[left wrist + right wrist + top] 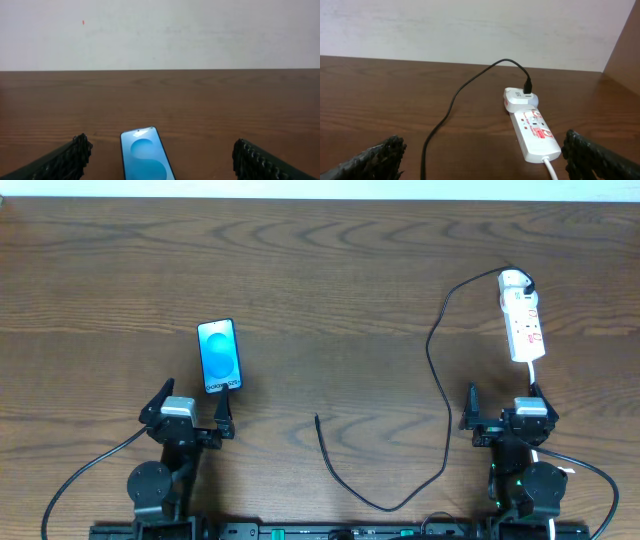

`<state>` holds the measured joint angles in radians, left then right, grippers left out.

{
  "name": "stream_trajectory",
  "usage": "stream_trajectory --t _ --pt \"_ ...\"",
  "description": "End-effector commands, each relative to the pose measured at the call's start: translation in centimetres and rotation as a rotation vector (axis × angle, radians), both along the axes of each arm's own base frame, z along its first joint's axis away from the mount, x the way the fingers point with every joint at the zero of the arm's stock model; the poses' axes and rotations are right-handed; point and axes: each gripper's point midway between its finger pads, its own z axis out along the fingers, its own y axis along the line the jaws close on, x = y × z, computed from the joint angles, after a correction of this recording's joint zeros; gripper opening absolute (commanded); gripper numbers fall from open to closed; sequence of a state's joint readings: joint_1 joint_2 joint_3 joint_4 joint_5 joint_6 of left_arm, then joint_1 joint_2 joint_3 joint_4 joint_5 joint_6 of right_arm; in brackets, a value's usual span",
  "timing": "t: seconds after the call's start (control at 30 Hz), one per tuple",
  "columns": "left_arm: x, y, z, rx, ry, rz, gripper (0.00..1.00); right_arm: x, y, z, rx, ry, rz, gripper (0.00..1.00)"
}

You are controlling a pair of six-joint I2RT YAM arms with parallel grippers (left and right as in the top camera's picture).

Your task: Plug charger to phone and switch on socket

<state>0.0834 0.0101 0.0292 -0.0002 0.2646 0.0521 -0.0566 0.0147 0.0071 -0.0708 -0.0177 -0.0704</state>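
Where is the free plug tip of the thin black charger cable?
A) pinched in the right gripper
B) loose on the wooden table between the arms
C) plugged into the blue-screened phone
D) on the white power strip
B: the free end of the thin black charger cable lies bare on the brown wooden table, apart from the blue-screened black-edged smartphone.

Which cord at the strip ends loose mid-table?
The thin black charger cable, running from the white adapter; the thicker white cord exits the socket strip at its near end.
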Motion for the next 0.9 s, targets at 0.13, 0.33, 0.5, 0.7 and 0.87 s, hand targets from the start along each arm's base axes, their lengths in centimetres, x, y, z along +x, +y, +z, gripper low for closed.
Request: stream_trajectory --t 0.13,0.33,0.5,0.7,0.87 --pt "-0.9 -0.4 6.1 0.006 -0.119 -0.018 0.93 0.0 0.0 -0.1 -0.014 0.001 -0.004 0.99" --pt "-0.3 -0.4 7.8 0.002 -0.084 -0.019 0.93 0.0 0.0 -0.1 -0.014 0.001 -0.004 0.99" --pt "1.0 -0.3 9.3 -0.002 -0.032 -0.018 0.93 0.0 0.0 -0.1 -0.014 0.001 -0.004 0.99" --pt "3.7 0.0 11.1 -0.015 0.106 -0.017 0.93 0.0 0.0 -0.1 -0.014 0.001 -0.004 0.99" --pt "5.3 0.2 11.4 -0.026 0.244 -0.008 0.93 0.0 0.0 -0.1 -0.014 0.001 -0.004 0.99"
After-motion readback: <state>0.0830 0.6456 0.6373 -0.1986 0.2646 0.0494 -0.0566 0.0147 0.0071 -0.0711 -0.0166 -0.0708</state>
